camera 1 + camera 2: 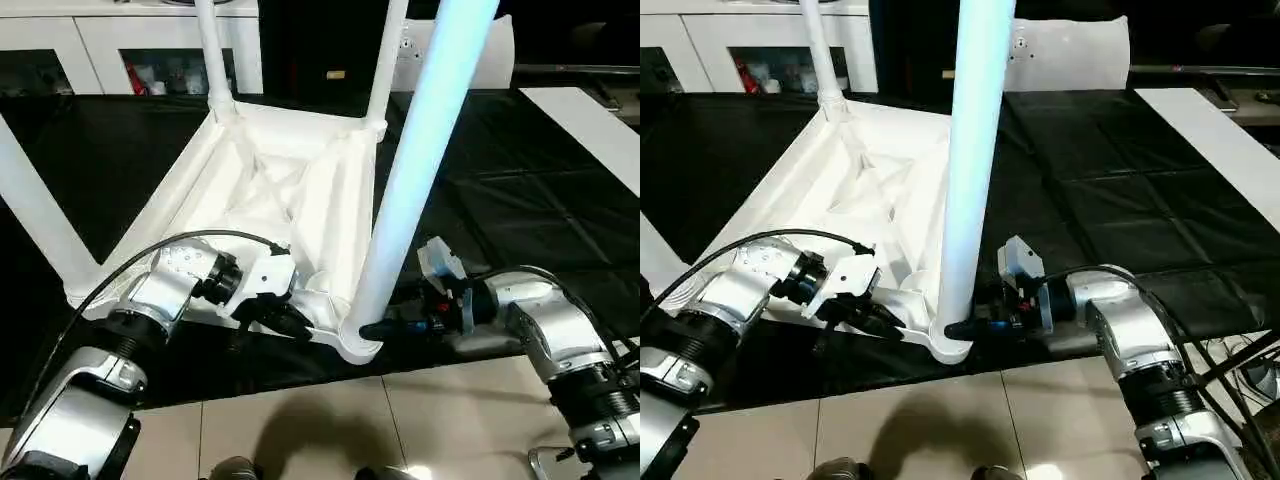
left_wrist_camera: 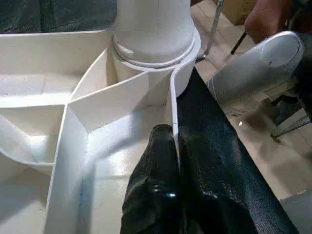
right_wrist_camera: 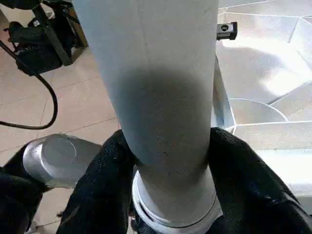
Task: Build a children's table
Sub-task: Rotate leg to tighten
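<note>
- The white tabletop (image 1: 300,190) lies upside down on a black mat (image 1: 500,180), its rimmed, diagonal-ribbed underside facing up.
- Four white legs stand in the corner sockets: two at the far corners (image 1: 213,55) (image 1: 388,60), one at the near left corner leaning out toward the left edge (image 1: 35,215), and one at the near right corner (image 1: 415,170), tall and tinted bluish in the light.
- The left gripper (image 1: 285,318) is clenched on the tabletop's near rim (image 2: 173,109), just beside the near right socket (image 1: 362,345). In the left wrist view one black finger (image 2: 156,180) lies inside the rim wall and the other outside it, with the thin white wall pinched between them.
- The right gripper (image 1: 385,328) reaches in level from the right and grasps the near right leg at its base, right above the socket collar (image 3: 178,214).
- In the right wrist view its two black fingers (image 3: 105,185) sit on either side of the leg tube, pressed against the sides; the jaws stand about half open, as wide as the tube.
- Both grippers work at the same near right corner, the left on the rim, the right on the leg, close together but not touching.
- The near edge of the tabletop sits close to the mat's edge, with beige floor tiles (image 1: 330,430) beyond it toward the robot.
- A long flat white board strip (image 1: 590,130) lies on the mat at the far right, well apart from the table.
- White cabinets (image 1: 110,45) stand behind the mat at the far left.
</note>
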Controlling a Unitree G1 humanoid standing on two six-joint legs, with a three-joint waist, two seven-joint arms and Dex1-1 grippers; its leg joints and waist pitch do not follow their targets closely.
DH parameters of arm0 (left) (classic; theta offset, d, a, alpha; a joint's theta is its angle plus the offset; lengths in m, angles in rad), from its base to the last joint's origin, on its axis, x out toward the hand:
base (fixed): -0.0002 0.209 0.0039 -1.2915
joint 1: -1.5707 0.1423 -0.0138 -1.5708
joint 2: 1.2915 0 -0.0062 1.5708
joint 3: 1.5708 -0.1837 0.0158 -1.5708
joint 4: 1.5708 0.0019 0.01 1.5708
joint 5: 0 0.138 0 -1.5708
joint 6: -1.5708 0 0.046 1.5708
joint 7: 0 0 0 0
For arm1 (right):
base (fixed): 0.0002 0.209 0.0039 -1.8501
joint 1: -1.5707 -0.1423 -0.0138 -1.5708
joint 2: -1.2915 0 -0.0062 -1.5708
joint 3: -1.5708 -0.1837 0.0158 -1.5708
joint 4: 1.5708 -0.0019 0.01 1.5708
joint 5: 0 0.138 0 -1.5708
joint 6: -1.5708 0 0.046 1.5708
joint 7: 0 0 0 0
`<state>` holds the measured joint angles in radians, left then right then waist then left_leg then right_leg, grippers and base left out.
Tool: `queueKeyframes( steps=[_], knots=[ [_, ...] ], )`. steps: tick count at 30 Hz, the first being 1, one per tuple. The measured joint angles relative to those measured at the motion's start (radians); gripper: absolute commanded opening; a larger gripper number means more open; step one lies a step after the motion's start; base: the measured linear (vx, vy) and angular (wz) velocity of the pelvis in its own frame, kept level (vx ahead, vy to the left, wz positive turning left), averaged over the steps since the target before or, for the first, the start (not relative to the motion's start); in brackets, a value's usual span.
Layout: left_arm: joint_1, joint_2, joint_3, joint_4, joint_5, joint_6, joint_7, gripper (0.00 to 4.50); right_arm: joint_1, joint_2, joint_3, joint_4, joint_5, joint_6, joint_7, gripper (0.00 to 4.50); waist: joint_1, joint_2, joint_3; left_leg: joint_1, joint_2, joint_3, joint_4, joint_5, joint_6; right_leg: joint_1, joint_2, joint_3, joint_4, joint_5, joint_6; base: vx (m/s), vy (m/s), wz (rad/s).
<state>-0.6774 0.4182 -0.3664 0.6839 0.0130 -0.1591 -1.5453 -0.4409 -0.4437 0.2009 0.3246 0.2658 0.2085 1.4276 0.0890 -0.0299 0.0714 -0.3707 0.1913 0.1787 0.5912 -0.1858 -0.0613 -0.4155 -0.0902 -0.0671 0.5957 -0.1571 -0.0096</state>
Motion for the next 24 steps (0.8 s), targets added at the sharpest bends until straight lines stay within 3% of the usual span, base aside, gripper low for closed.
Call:
queueKeyframes(
  steps=[6, 11, 14, 18, 21, 24],
  knots=[
    [0.000, 0.002, 0.009, 0.000, -0.002, 0.006, -0.004, 0.00, 0.002, 0.004, 0.000, -0.007, 0.009, 0.022, -0.008, 1.91, 0.000, 0.000, 0.000, 0.000, 0.000, 0.000, 0.000, 0.000, 0.000, 0.000, 0.000, 0.000, 0.000, 0.000, 0.000, 0.000, 0.000, 0.00],
    [0.013, 0.008, 0.030, -0.024, 0.014, 0.066, 0.070, 0.00, 0.060, 0.065, -0.047, -0.053, 0.011, 0.059, -0.142, 1.91, -0.004, 0.000, 0.000, 0.003, 0.000, 0.000, 0.000, 0.001, -0.001, 0.002, 0.000, 0.000, 0.001, 0.000, 0.000, 0.000, 0.000, 0.00],
    [0.027, 0.002, 0.053, -0.062, 0.036, 0.144, 0.186, 0.00, 0.085, 0.128, -0.080, -0.077, -0.013, 0.076, -0.315, 1.91, -0.027, 0.000, 0.000, 0.004, 0.000, 0.000, 0.000, 0.002, -0.003, 0.002, 0.000, 0.001, 0.000, -0.003, 0.006, 0.000, 0.000, 0.00],
    [0.083, -0.077, 0.108, -0.160, 0.064, 0.310, 0.374, 0.00, 0.111, 0.227, -0.140, -0.141, -0.068, 0.154, -0.579, 1.89, -0.070, 0.000, 0.000, 0.005, -0.001, 0.000, 0.000, 0.003, -0.005, 0.002, 0.000, 0.001, -0.003, -0.004, 0.006, 0.000, 0.000, 0.00],
    [0.092, -0.157, 0.132, -0.195, 0.092, 0.412, 0.519, 0.00, 0.113, 0.328, -0.184, -0.160, -0.120, 0.183, -0.788, 1.89, -0.087, 0.001, 0.000, 0.006, -0.001, -0.001, -0.001, 0.003, -0.005, 0.002, 0.000, 0.001, -0.003, -0.004, 0.007, 0.000, 0.000, 0.00],
    [0.080, -0.226, 0.137, -0.194, 0.115, 0.471, 0.649, 0.00, 0.086, 0.405, -0.209, -0.137, -0.160, 0.184, -0.967, 1.89, -0.093, 0.003, -0.001, 0.006, -0.002, -0.001, -0.001, 0.003, -0.005, 0.001, 0.000, 0.001, -0.006, -0.004, 0.008, 0.000, 0.000, 0.00]
  ],
)
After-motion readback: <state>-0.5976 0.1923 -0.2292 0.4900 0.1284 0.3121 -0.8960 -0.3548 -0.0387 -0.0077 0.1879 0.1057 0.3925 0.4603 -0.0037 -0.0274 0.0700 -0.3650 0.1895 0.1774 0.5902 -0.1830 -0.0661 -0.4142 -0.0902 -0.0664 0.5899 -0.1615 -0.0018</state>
